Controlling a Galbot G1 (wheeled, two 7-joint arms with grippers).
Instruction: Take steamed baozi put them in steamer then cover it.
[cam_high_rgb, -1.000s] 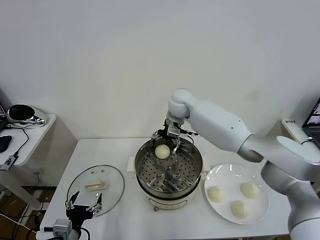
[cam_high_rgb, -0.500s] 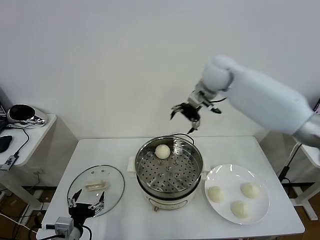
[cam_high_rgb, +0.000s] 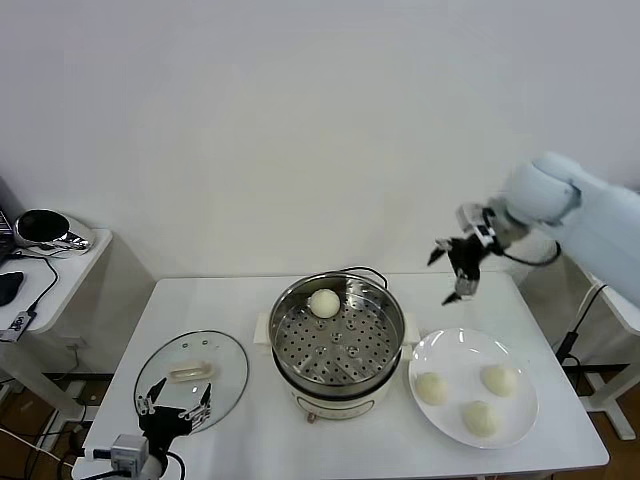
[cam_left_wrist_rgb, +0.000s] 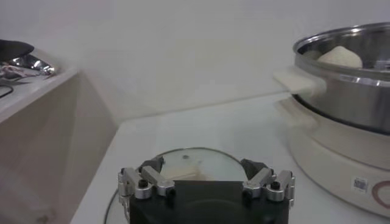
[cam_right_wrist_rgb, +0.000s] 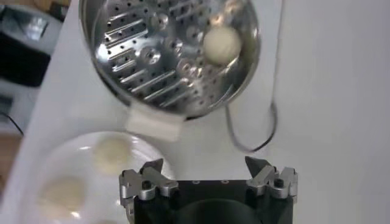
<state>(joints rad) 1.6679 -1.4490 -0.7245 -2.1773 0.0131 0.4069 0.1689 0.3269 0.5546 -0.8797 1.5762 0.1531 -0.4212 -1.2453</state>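
Baozi, small round cream-white dough buns, are split between two places: one bun (cam_high_rgb: 324, 302) sits on the perforated tray at the far side of the round shiny stainless-steel steamer (cam_high_rgb: 338, 390), and three more (cam_high_rgb: 480, 417) lie on the flat white plate (cam_high_rgb: 432, 350) near the table's (cam_high_rgb: 250, 440) right front corner. The steamer stands at the middle of the table on its white electric base.

The round clear glass cover (cam_high_rgb: 230, 355) with its cream-white bar handle lies flat near the left front corner, well apart from the pot.

By my reckoning the job is about a quarter through: one bun loaded, three to go, and the pot uncovered.

The right gripper (cam_high_rgb: 457, 268) hangs in the air above the table's far right edge, beyond the plate, fingers spread wide and holding nothing. I would guess its next call is one of the plate's buns.

The left gripper (cam_high_rgb: 175, 410) is parked low at the front left edge, just over the near rim of the cover, fingers apart and empty.
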